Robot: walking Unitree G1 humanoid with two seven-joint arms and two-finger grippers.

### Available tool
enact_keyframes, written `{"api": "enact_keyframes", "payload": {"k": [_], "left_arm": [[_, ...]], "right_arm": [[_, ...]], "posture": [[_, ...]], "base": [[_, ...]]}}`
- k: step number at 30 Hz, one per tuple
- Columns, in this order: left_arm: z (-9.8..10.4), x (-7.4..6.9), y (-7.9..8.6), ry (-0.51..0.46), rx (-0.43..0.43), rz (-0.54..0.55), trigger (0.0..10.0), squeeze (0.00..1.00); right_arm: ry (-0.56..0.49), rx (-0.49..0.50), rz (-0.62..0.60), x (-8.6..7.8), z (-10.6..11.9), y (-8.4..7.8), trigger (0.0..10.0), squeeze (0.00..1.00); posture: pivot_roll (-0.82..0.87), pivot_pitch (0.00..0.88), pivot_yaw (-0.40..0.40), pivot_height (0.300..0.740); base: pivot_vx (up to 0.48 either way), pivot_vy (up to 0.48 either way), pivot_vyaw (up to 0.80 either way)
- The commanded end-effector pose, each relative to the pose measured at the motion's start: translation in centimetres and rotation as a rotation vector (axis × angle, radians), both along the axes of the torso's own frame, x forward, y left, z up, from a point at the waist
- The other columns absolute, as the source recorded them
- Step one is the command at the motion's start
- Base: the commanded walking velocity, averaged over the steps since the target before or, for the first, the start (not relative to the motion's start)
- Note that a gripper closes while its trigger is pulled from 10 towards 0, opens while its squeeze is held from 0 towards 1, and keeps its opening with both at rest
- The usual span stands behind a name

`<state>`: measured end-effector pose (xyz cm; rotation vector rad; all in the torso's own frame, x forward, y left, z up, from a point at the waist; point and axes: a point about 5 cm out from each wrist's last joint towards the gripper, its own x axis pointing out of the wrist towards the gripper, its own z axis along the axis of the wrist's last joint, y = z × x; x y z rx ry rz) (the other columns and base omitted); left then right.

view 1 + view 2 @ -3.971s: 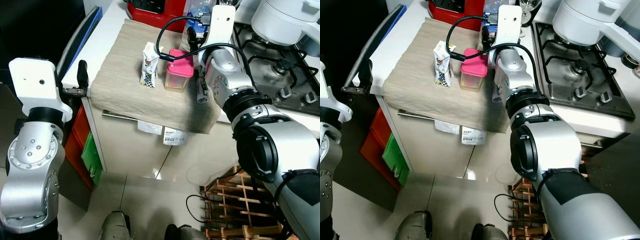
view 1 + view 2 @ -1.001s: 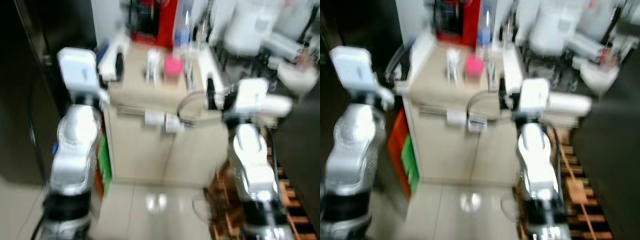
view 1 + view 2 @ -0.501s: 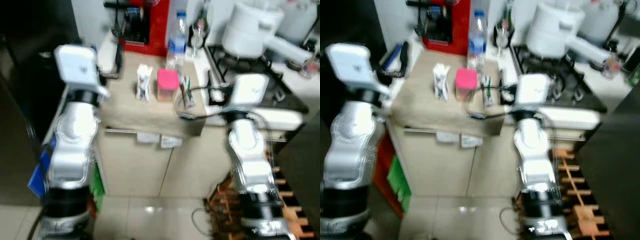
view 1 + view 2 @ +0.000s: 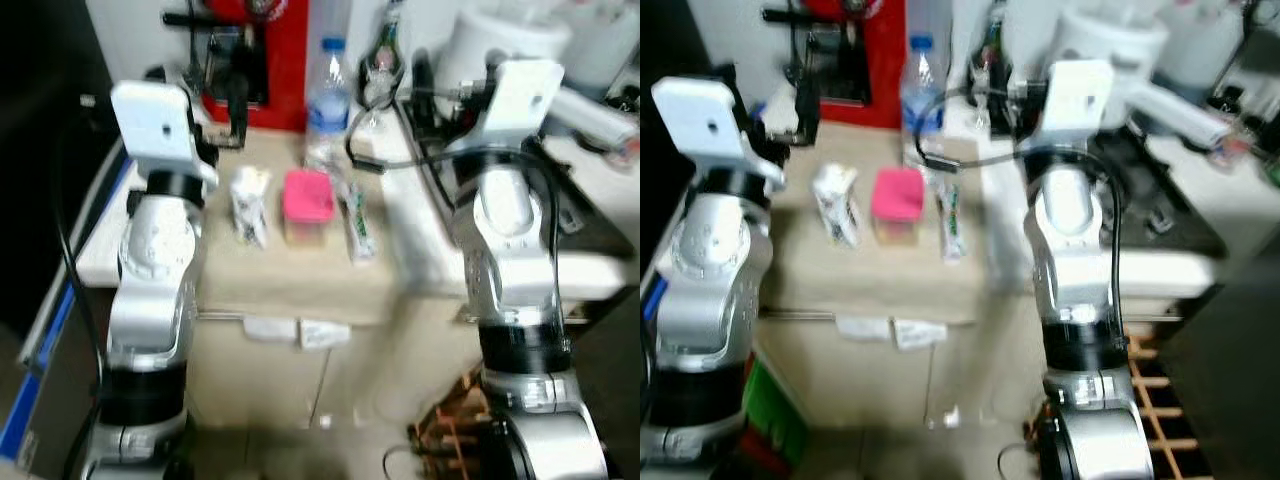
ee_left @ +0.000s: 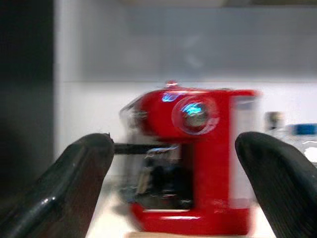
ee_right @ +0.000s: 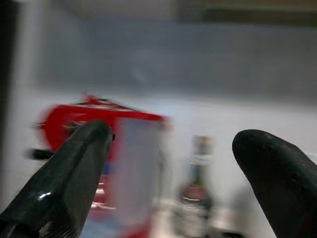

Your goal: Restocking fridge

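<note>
Both arms have risen since the earlier frame. Left gripper (image 5: 173,193) and right gripper (image 6: 168,183) are released, empty, above the counter (image 4: 300,280) at upper centre.

Nothing legible here: the small carton (image 4: 248,203) has dark printing too blurred to read, the tube (image 4: 359,226) shows smeared green marks, and the two white tags (image 4: 298,331) under the counter edge stay unreadable.

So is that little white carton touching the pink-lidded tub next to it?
Apart. In the right eye view a strip of beige cloth shows between the small white carton and the pink-lidded tub; the left eye view shows the same gap.
</note>
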<state>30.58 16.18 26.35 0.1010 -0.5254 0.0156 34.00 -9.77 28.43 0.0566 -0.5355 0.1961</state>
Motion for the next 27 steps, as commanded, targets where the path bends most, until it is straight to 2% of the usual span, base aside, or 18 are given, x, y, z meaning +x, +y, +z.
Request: {"api": "enact_keyframes", "payload": {"k": [1, 4, 5, 7, 9, 11, 18, 21, 27], "left_arm": [[0.0, 0.0, -0.4, -0.004, 0.005, -0.004, 10.0, 0.00], [0.0, -0.1, -0.4, -0.003, 0.007, -0.008, 10.0, 0.00], [0.0, -0.1, -0.4, -0.002, 0.007, -0.005, 10.0, 0.00], [0.0, -0.2, -0.3, -0.001, 0.006, -0.001, 10.0, 0.00], [0.0, -0.2, -0.2, -0.001, 0.005, 0.002, 10.0, 0.00], [0.0, -0.2, -0.3, -0.001, 0.008, 0.001, 10.0, 0.00], [0.1, -0.3, -0.2, -0.003, 0.004, 0.009, 10.0, 0.00], [-0.1, -0.8, 0.0, 0.000, 0.004, 0.021, 10.0, 0.00], [-0.1, -1.6, 0.5, 0.008, 0.017, 0.044, 10.0, 0.00]], "right_arm": [[0.043, 0.002, -0.012, 0.4, -0.5, -0.7, 10.0, 0.00], [0.058, 0.009, 0.013, 1.1, 0.2, -0.3, 10.0, 0.00], [0.128, 0.013, 0.050, 2.0, 0.3, 0.0, 10.0, 0.00], [0.208, 0.017, 0.094, 2.7, 0.2, 0.4, 10.0, 0.00], [0.222, 0.030, 0.114, 3.2, 0.5, 0.3, 10.0, 0.00], [0.250, -0.012, 0.094, 4.2, 0.7, -0.1, 10.0, 0.00], [0.277, -0.037, 0.086, 5.4, 1.4, -0.5, 10.0, 0.00], [0.319, -0.076, 0.101, 6.3, 1.2, 0.0, 10.0, 0.00], [0.341, -0.091, 0.120, 6.9, 1.0, 0.8, 10.0, 0.00]], "posture": [[0.04, 0.000, -0.060, 0.740], [0.04, 0.000, -0.060, 0.740], [0.04, 0.000, -0.060, 0.740], [0.07, 0.000, -0.062, 0.740], [0.07, 0.000, -0.064, 0.740], [0.07, 0.000, -0.068, 0.740], [0.08, 0.000, -0.084, 0.740], [0.10, 0.000, -0.096, 0.740], [0.14, 0.011, -0.112, 0.740]], "base": [[0.000, 0.000, 0.00], [0.000, 0.000, 0.00], [0.000, 0.000, 0.00], [0.000, 0.000, 0.00], [0.000, 0.000, 0.00], [0.000, 0.000, 0.00], [0.000, 0.000, 0.00], [0.000, 0.000, 0.00], [0.000, 0.000, 0.00]]}}
